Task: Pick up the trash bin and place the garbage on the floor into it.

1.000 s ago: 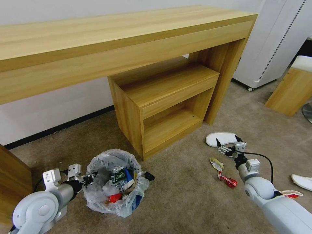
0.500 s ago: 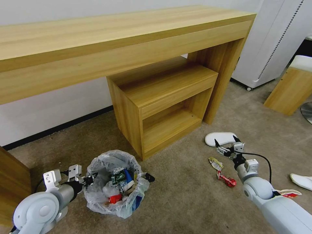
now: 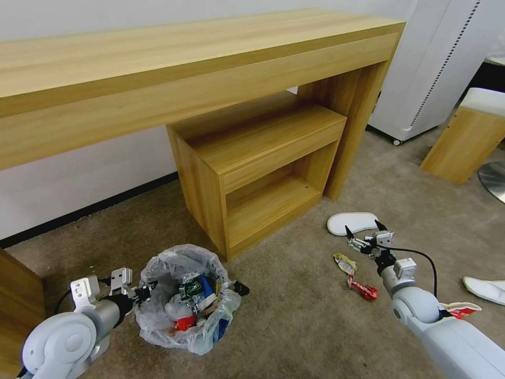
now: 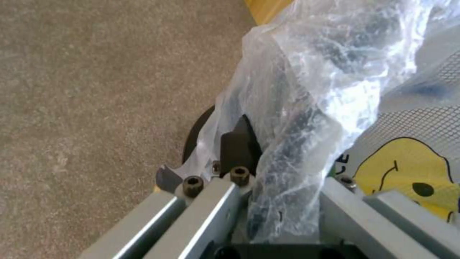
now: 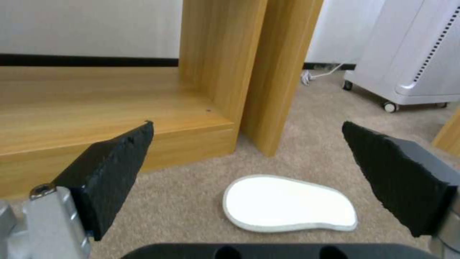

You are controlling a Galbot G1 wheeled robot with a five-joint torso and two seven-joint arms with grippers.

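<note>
Right gripper (image 3: 362, 238): fingers spread wide, empty, above beige carpet floor (image 3: 294, 321). Flat white slipper (image 3: 351, 222) just beyond at 12 o'clock, long axis crosswise to fingers. Left gripper (image 3: 138, 291): clamped on bag-lined rim of small round mesh-sided trash bin (image 3: 185, 296), at 9 o'clock.

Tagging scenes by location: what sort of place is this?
Likely a hotel room or a mock-up of one: beige carpet, wall-side wooden desk over a low shelf unit, and flat white slippers lying about.
</note>
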